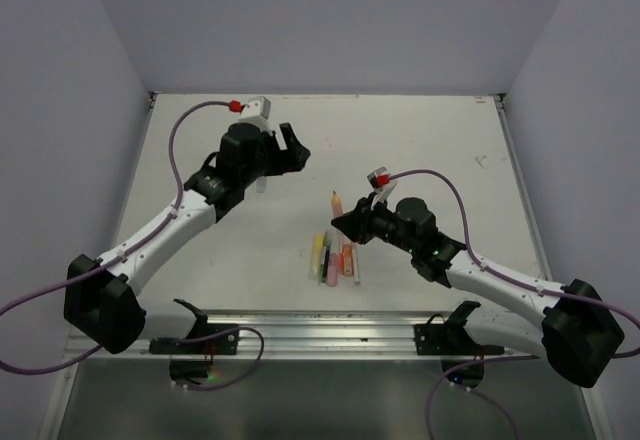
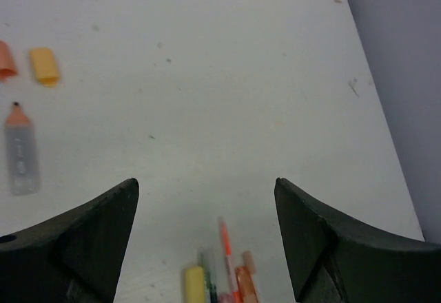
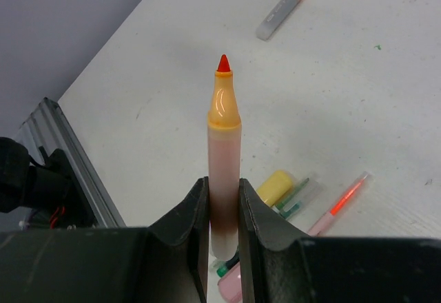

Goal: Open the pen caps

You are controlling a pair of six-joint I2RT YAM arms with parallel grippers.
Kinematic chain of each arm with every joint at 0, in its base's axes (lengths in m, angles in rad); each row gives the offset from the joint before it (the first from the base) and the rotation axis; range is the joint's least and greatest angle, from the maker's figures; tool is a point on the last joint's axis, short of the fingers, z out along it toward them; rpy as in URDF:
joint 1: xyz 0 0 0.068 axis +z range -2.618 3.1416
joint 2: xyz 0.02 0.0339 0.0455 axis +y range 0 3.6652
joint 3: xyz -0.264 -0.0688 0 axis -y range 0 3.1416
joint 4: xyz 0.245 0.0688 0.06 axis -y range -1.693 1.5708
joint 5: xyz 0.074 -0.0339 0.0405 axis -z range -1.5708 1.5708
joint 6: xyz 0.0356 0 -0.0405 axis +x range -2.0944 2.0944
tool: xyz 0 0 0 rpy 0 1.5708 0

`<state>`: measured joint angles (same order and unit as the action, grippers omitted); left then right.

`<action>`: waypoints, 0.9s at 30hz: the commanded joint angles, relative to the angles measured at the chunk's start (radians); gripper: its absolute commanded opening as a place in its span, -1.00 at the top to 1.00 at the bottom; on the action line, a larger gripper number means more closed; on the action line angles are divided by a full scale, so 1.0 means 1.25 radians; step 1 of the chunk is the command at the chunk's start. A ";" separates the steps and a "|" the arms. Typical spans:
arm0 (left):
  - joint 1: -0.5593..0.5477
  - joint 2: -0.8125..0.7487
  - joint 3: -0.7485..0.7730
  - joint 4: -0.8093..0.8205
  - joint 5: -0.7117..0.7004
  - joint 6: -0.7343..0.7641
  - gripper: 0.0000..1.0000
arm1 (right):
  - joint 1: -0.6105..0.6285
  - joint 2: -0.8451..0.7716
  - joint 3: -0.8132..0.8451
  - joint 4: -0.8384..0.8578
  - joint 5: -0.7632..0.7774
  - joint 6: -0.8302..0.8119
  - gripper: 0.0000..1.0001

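Left fingers (image 1: pixel 295 150) stand wide apart over the far left part of the table (image 1: pixel 430 140), and nothing is between them. In the left wrist view I see an orange cap (image 2: pixel 5 60) and a yellow cap (image 2: pixel 45 65) lying just beside each other on the table, both off their pens. Near them lies a grey pen (image 2: pixel 21 157) with its orange tip bare. Around the middle of the table a small group of pens (image 1: pixel 335 258) lies side by side, close together: yellow, green, pink and orange ones. I cannot tell which of these carry caps. Right fingers (image 3: pixel 196 213) are narrow, clamped on an orange highlighter (image 3: pixel 224 144). Its red tip is uncovered and points away from the wrist.
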<state>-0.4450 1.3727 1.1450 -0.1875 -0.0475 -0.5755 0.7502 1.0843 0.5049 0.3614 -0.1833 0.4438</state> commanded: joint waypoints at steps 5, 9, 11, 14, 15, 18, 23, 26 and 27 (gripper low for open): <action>-0.229 -0.103 -0.186 0.150 -0.056 -0.159 -0.65 | -0.004 0.009 0.022 0.084 0.073 0.028 1.00; -0.287 -0.097 -0.216 0.198 -0.093 -0.181 -0.61 | -0.004 0.015 0.021 0.095 0.063 0.030 1.00; -0.304 -0.093 -0.220 0.206 -0.115 -0.188 -0.58 | -0.004 0.021 0.018 0.097 0.063 0.031 1.00; -0.321 -0.085 -0.221 0.226 -0.123 -0.192 -0.54 | -0.004 0.023 0.015 0.104 0.062 0.033 1.00; -0.324 -0.087 -0.223 0.232 -0.125 -0.194 -0.54 | -0.004 0.023 0.015 0.105 0.062 0.034 1.00; -0.332 -0.104 -0.236 0.243 -0.145 -0.200 -0.52 | -0.004 0.022 0.008 0.111 0.068 0.038 1.00; -0.339 -0.083 -0.241 0.247 -0.122 -0.205 -0.41 | -0.004 0.026 0.006 0.122 0.061 0.041 1.00; -0.354 -0.059 -0.239 0.257 -0.115 -0.208 -0.31 | -0.004 0.033 0.007 0.128 0.056 0.043 1.00; -0.358 -0.049 -0.237 0.263 -0.115 -0.208 -0.29 | -0.004 0.033 0.007 0.132 0.056 0.043 1.00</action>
<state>-0.8715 1.2884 0.8520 0.0704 -0.1791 -0.8185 0.7422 1.1194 0.5041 0.4572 -0.1158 0.4892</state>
